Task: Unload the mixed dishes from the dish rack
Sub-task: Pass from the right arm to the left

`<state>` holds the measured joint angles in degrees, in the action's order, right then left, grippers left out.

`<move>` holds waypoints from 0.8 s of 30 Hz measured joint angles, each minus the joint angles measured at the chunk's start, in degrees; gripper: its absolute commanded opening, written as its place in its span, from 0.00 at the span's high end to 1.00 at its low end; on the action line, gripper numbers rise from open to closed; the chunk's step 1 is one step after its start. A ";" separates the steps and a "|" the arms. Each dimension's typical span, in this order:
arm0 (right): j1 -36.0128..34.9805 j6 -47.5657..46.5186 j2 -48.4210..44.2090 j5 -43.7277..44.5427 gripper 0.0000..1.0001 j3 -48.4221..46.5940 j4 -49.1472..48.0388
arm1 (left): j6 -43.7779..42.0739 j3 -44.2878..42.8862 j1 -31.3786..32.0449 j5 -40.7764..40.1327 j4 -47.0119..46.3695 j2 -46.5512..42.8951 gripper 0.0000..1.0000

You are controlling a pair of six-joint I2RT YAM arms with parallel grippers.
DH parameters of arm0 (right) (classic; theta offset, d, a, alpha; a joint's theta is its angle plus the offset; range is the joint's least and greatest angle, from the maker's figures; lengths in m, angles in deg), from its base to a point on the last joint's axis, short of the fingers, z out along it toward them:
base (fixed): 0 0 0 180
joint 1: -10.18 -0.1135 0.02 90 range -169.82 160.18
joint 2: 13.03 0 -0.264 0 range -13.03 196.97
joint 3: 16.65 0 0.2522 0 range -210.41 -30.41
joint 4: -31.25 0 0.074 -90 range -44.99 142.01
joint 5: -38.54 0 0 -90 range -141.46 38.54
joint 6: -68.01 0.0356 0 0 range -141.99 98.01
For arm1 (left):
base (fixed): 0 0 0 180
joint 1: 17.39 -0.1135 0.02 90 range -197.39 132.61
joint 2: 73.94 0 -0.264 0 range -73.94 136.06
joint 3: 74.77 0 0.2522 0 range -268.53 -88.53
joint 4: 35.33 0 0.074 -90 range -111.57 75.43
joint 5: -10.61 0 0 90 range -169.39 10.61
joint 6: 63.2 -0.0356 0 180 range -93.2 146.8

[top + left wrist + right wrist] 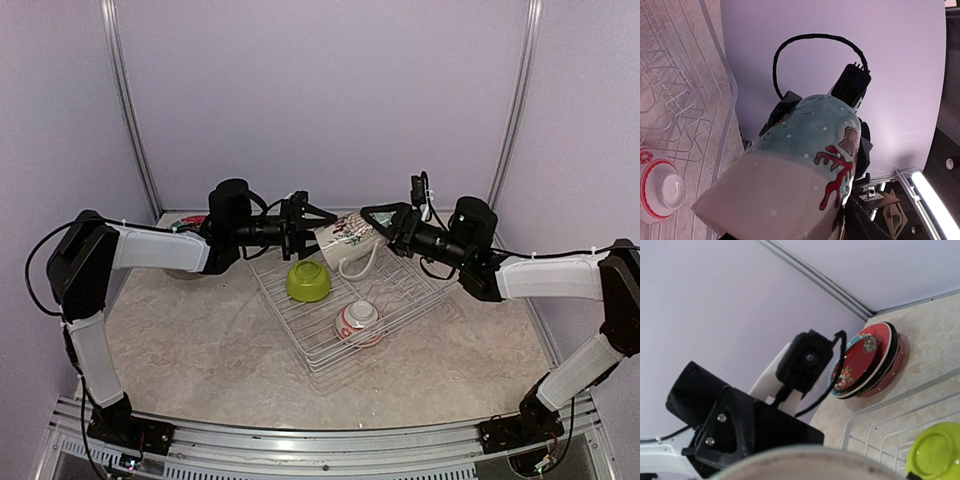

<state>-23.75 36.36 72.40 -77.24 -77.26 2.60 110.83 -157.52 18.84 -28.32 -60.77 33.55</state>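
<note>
I hold the cream ceramic mug (pixel 345 240) with the teal and red sea pattern in the air. It lies on its side above the far part of the white wire dish rack (pixel 400 300), toward the far edge of the desk (pixel 200 340). My right pincer (pixel 385 225) stands wide and grips the mug at one end. My left pincer (pixel 300 225) is at the other end, and I cannot tell if it presses on the mug or not.

The risk I see is in the passing from one arm to the other. If the right pincer lets go before the left has a firm hold, the smooth mug can slip. It would fall on the lime-green round bowl (pixel 308 280) or the small white-and-red bowl (pixel 358 322), which both seem to be upside down in the rack below. If both arms pull together, the mug may twist out. The stack of round plates (pixel 867 362), red flowered on top, is at the far left corner.
</note>
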 measured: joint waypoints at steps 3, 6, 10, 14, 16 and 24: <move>0.00 0.37 0.02 -0.02 1.00 0.09 -0.85 | 1.99 -1.14 0.31 1.14 -3.08 1.09 0.59; 0.00 0.83 0.04 -0.02 1.00 0.22 -1.99 | 3.28 -1.88 0.55 1.75 -5.18 1.57 0.66; 0.00 1.18 0.35 -0.15 1.00 0.52 -3.30 | 4.63 -2.86 0.59 2.60 -6.75 2.01 0.75; 0.20 1.62 1.27 -0.35 1.00 0.83 -5.33 | 5.57 -4.70 0.61 2.95 -7.23 2.86 0.77; 0.26 1.84 1.73 -0.37 1.00 0.96 -6.45 | 5.77 -5.68 0.76 3.32 -7.32 3.37 0.73; 0.26 3.04 2.67 -0.83 1.00 1.57 -9.40 | 5.62 -7.28 1.97 4.68 -6.75 4.07 0.89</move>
<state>-23.49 39.39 75.06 -78.07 -75.69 -6.80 116.45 -164.80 20.81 -23.65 -67.52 37.61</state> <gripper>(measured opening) 0.818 0.180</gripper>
